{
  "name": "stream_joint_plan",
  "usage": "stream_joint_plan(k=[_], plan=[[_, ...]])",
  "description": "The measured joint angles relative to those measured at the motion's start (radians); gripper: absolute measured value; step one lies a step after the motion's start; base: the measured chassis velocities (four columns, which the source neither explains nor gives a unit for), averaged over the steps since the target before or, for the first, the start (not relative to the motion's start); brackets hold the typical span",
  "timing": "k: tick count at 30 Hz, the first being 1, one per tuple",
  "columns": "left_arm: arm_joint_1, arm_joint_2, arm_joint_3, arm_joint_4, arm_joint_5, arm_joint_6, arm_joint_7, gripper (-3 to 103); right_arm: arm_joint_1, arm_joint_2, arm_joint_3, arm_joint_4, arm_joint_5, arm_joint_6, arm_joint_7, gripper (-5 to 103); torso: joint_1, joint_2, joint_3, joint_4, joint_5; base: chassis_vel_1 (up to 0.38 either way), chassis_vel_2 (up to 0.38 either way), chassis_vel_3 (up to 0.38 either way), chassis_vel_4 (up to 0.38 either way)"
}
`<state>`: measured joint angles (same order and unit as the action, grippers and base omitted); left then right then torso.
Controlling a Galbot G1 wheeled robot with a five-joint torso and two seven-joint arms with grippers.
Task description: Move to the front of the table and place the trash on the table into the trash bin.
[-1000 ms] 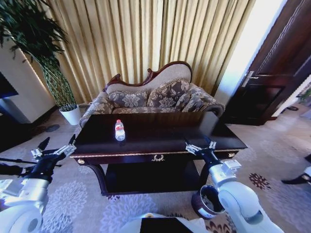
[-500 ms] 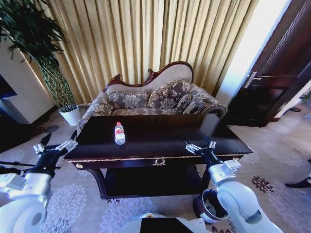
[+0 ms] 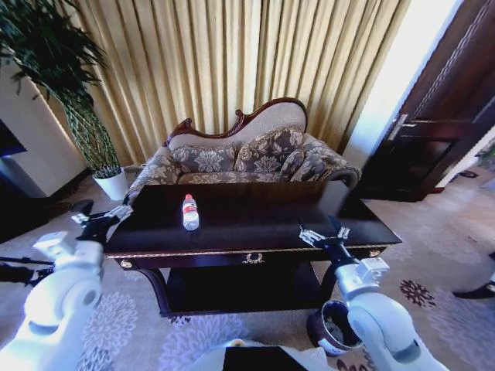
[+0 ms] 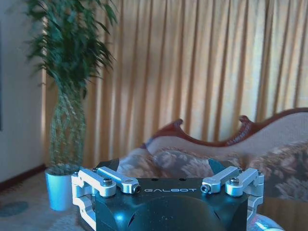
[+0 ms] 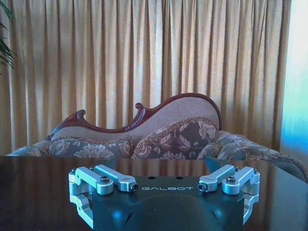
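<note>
Now up closer than a second ago, left gripper (image 3: pixel 99 219) raised to the surface's (image 3: pixel 255 220) left edge with fingers spread, right gripper (image 3: pixel 323 233) spread wide at its front right, bottle (image 3: pixel 190 211) standing mid-left, trash bin (image 3: pixel 331 327) down on the floor, ready for reaching.

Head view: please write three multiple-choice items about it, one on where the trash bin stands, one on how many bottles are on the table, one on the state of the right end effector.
1. Where is the trash bin?
A. on the sofa
B. on the floor by the table's right front leg
C. on the table

2. How many bottles stand on the table?
A. one
B. three
C. none

3. The right end effector is:
A. shut on the bottle
B. inside the bin
C. open, holding nothing

Answers: 1 B, the bin stands on the carpet; 2 A, a single bottle; 3 C, fingers spread above the table's front edge.
</note>
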<state>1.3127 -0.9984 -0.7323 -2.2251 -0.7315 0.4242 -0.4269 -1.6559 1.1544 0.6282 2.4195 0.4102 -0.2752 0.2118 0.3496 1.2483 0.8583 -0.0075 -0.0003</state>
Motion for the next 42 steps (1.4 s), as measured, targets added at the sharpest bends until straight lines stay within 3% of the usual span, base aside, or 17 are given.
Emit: stream_joint_plan(k=[8, 17, 22, 23, 26, 32, 42], plan=[[-0.159, 0.029, 0.185, 0.069, -0.007, 0.048, -0.067, 100, -0.015, -0.013, 0.012, -0.004, 0.006, -0.001, 0.023, 100, 0.0, 0.0, 0.0, -0.0001, 0.0003, 0.0, 0.0, 0.0, 0.0], [-0.354, 0.047, 0.412, 0.117, -0.043, 0.116, -0.189, 100, 0.009, -0.032, 0.017, -0.028, 0.032, -0.004, 0.041, 100, 0.0, 0.0, 0.0, 0.0001, 0.0004, 0.0, 0.0, 0.0, 0.0], [-0.438, 0.023, 0.612, 0.129, -0.098, 0.143, -0.342, 100, 0.04, -0.034, 0.008, -0.056, 0.044, -0.005, 0.042, 100, 0.0, 0.0, 0.0, -0.0001, 0.0004, 0.0, 0.0, 0.0, 0.0], [-0.438, 0.023, 0.612, 0.129, -0.098, 0.143, -0.342, 100, 0.04, -0.034, 0.008, -0.056, 0.044, -0.005, 0.042, 100, 0.0, 0.0, 0.0, -0.0001, 0.0004, 0.0, 0.0, 0.0, 0.0], [-0.45, -0.001, 0.661, 0.121, -0.181, 0.173, -0.45, 100, 0.046, -0.043, 0.009, -0.064, 0.05, -0.006, 0.042, 100, 0.0, 0.0, 0.0, -0.0001, 0.0002, 0.0, 0.0, 0.0, 0.0], [-0.434, -0.007, 0.67, 0.122, -0.238, 0.188, -0.559, 100, 0.059, -0.05, 0.015, -0.081, 0.055, -0.006, 0.045, 100, 0.0, 0.0, 0.0, 0.0001, 0.0003, 0.0, 0.0, 0.0, 0.0], [-0.425, -0.033, 0.659, 0.153, -0.27, 0.194, -0.585, 100, 0.075, -0.04, 0.003, -0.082, 0.058, -0.006, 0.045, 100, 0.0, 0.0, 0.0, 0.0, 0.0002, 0.0, 0.0, 0.0, 0.0]])
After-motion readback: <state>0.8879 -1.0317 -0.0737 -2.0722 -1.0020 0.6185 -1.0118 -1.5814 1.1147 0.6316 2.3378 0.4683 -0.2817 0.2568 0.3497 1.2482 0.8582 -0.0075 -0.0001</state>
